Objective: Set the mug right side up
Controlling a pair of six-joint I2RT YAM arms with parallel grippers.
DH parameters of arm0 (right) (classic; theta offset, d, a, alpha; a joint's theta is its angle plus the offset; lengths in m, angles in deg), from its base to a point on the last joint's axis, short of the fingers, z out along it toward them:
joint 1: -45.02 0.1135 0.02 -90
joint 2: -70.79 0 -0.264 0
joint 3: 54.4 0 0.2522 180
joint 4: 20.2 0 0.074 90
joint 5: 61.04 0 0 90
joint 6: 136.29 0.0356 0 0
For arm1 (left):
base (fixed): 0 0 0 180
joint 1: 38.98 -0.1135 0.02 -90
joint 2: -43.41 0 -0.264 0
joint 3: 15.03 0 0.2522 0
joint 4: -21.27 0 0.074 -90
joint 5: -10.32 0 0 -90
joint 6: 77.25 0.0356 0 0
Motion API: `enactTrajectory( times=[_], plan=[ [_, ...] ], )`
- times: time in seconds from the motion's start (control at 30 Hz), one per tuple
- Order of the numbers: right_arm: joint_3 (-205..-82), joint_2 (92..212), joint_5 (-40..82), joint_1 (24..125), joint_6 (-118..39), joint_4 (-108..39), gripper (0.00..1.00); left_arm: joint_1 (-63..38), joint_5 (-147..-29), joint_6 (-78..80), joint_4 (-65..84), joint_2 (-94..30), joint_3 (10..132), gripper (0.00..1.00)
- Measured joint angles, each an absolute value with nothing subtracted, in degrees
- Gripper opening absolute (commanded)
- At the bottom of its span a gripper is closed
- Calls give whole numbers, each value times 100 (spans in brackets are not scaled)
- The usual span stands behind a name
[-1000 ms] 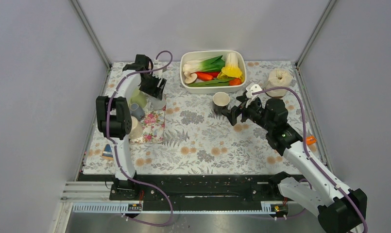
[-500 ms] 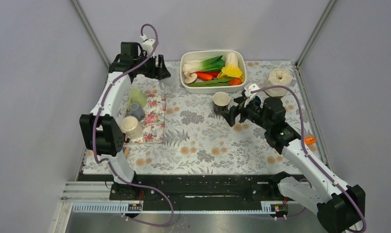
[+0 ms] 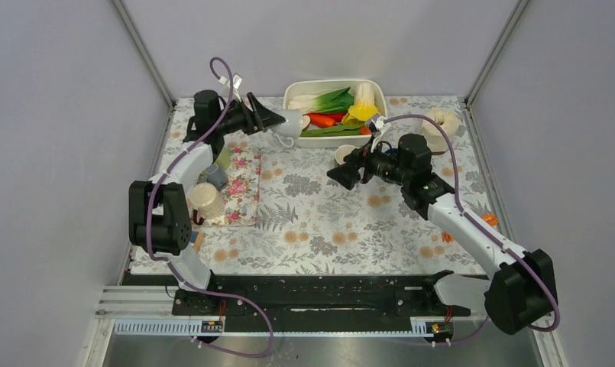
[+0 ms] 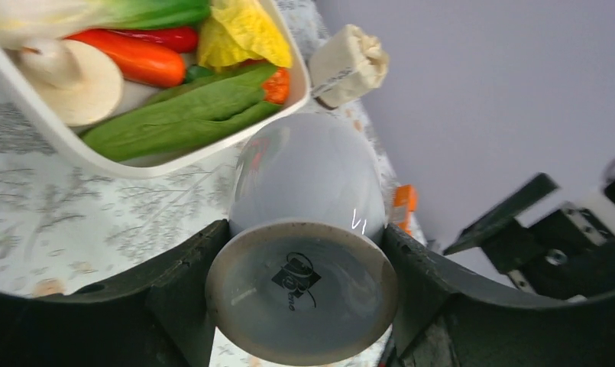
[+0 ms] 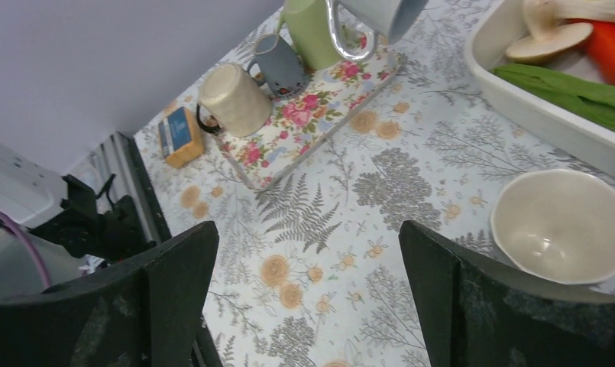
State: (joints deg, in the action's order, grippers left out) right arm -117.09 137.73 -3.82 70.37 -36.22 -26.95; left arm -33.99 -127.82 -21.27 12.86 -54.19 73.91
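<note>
Left arm stretched far, left tool clamped on glossy pale-grey ceramic mug, held sideways; right tool apart; mug's mouth hidden.

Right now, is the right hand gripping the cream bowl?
No, the right hand is open and empty, and the cream bowl sits untouched off to one side.

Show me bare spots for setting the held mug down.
Widest: the bare cloth along the near edge, between the floral tray and the right arm. A smaller patch lies between the tray and the cream bowl. Crowded: the tray's left side, with three mugs, and the far edge beside the vegetable dish.
</note>
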Motion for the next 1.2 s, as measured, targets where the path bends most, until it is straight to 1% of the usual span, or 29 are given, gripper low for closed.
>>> enactTrajectory(
  times=[0.13,0.27,0.4,0.5,0.7,0.83,1.2],
  plan=[
    [-11934,14310,-795,7037,-2838,-2243,94,-3399,-13081,-3563,3200,-5419,6595,0],
    [-12072,14863,-1129,7037,-1996,-1624,90,-3379,-13245,-4867,4980,-5421,6071,0],
    [-12109,15327,-1317,7037,-1133,-897,85,-3322,-13232,-5764,6479,-5421,5782,0],
    [-12109,15495,-1315,7034,-681,-392,83,-3228,-13120,-6214,7294,-5415,5467,0],
    [-12109,15521,-1188,7037,-392,190,81,-2868,-12851,-6522,7766,-5325,5022,0],
    [-12109,15521,-1081,7037,-318,345,81,-2636,-12718,-6579,7854,-5227,4960,0],
    [-12061,15534,-1051,7113,-29,900,76,-2494,-12414,-6633,8022,-5102,4884,0]
  ],
)
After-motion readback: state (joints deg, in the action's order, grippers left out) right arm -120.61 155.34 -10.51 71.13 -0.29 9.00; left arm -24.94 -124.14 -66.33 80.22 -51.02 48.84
